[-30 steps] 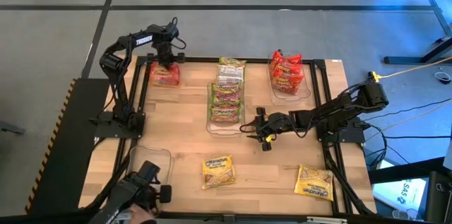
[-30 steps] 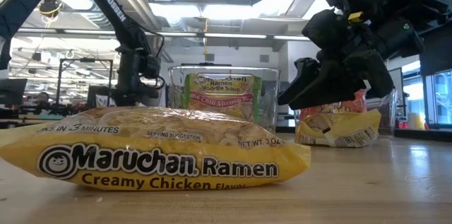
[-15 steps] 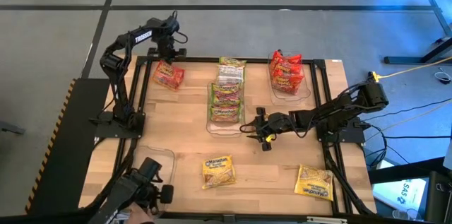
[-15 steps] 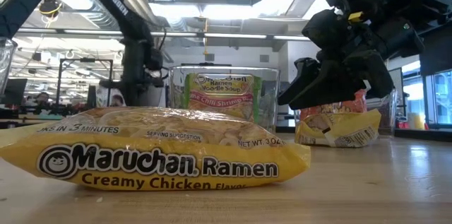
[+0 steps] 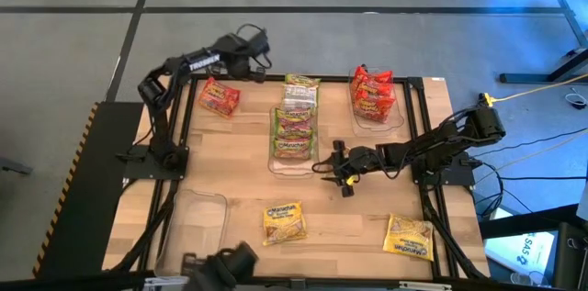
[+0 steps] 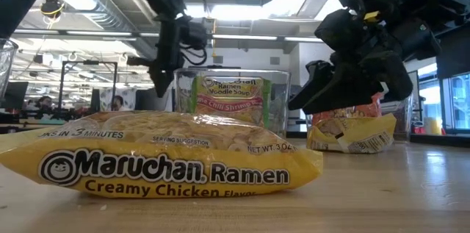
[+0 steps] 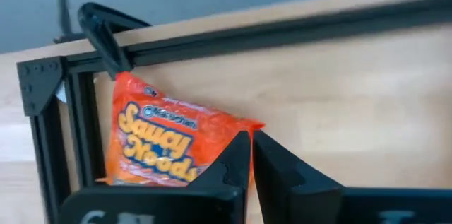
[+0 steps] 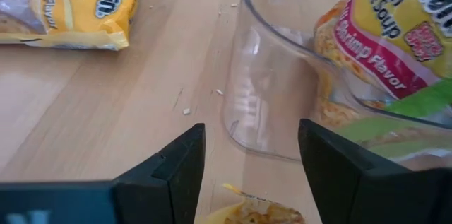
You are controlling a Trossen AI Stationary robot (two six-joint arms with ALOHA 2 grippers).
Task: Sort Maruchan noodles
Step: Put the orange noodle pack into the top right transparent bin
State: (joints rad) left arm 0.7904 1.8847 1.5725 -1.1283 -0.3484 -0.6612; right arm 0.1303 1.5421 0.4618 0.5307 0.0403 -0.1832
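Now left gripper (image 5: 262, 72) fingers shut, empty, above counter (image 5: 239, 181); right gripper (image 5: 329, 168) fingers apart, empty. Reopen left before red packet (image 5: 219, 97).

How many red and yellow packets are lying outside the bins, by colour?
Red: 1, the red packet at the far left corner.
Yellow: 3, the middle yellow packet and the right yellow packet, both near the front edge, and one under the right gripper.
Total: 4

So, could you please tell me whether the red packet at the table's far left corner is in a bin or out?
Out. The red packet lies flat on bare wood, inside no bin.
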